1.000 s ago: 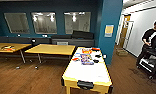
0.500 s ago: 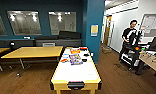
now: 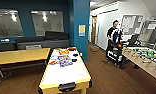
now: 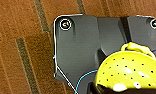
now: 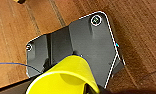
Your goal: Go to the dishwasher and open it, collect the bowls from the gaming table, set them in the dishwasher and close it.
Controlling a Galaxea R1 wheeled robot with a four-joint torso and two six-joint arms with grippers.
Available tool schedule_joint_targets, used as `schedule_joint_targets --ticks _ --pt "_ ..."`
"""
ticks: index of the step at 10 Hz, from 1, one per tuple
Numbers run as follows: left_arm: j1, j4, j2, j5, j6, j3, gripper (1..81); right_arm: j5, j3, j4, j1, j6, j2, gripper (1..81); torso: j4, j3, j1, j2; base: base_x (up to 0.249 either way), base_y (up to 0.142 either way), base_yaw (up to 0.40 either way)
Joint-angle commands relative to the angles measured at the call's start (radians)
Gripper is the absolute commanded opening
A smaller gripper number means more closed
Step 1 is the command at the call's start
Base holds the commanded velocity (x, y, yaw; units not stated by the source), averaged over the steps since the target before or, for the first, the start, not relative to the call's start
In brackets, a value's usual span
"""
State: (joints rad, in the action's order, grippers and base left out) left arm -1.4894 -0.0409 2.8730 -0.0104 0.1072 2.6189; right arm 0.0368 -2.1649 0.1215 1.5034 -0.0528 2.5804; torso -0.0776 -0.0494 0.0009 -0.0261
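Before me stands a white air-hockey tabletop (image 3: 65,72) with yellow edges, bright game pieces (image 3: 62,59) scattered at its far end. To its left sits a wooden tabletop (image 3: 20,55), with dark sofas (image 3: 41,41) beyond. On the right stands the gaming table (image 3: 146,57), green field and rods showing; a person (image 3: 114,37) stands at its far end. My left wrist view shows a yellow perforated bowl (image 4: 130,75), empty as far as I see, over brown plank floor (image 4: 16,37). My right shows a plain yellow bowl (image 5: 66,77), empty inside. Whether either pincer grips its bowl I cannot tell.
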Motion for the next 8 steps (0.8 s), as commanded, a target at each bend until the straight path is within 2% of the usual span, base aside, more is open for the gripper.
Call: schedule_joint_targets --ticks 1,8 --pt "0.053 -0.007 -0.013 -0.051 -0.003 0.001 1.0 -0.054 0.007 -0.008 -0.051 0.002 -0.027 1.0 0.0 0.0 0.0 0.0 0.0 0.0 -0.382" --pt "0.039 -0.024 0.005 -0.003 -0.003 0.03 1.0 -0.054 -0.002 -0.006 -0.048 0.001 -0.013 1.0 0.0 0.0 0.0 0.0 0.0 0.0 -0.383"
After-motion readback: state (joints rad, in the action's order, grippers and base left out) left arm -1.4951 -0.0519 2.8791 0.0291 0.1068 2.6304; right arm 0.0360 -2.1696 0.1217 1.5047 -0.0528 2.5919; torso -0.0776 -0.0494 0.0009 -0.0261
